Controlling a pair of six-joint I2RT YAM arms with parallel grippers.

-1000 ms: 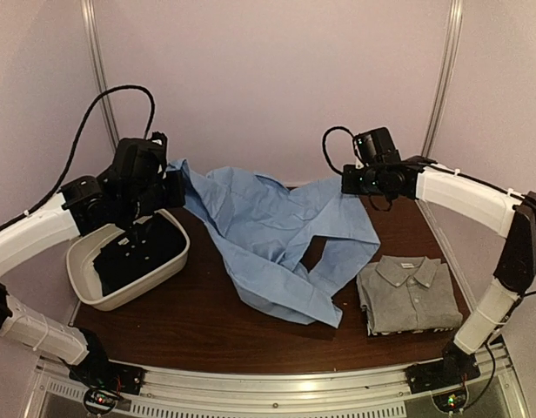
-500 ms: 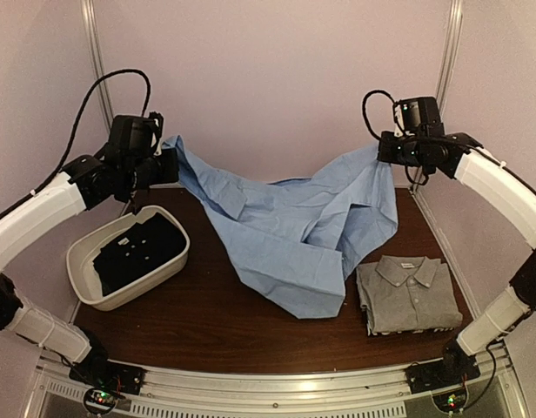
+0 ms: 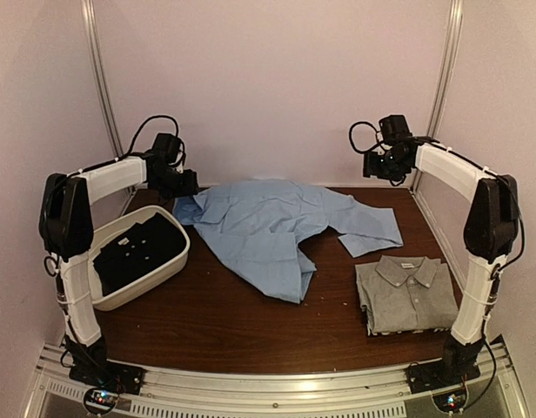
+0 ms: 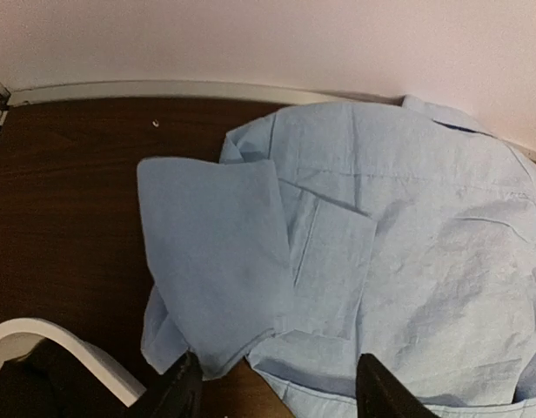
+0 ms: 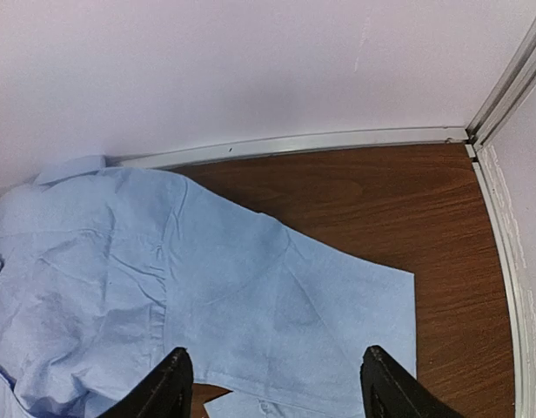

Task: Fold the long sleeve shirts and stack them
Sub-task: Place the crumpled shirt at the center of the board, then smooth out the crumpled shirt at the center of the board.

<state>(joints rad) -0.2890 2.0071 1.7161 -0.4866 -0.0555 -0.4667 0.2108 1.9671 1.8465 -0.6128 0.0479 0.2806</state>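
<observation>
Spread shirt point(image 3: 259, 226) at centre-back; folded shirt point(image 3: 407, 296) front-right — tub point(image 3: 153, 283) left, clothes point(image 3: 133, 252) inside.

Left fingers point(image 4: 185, 394): only tips in view

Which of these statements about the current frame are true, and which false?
1. The light blue shirt lies on the table, held by neither the left gripper nor the right gripper. True.
2. The grey shirt is spread out unfolded. False: it lies folded, front right.
3. The left gripper is shut on a sleeve. False: its jaws are open, holding nothing.
4. The white basin holds a dark garment. True.
</observation>
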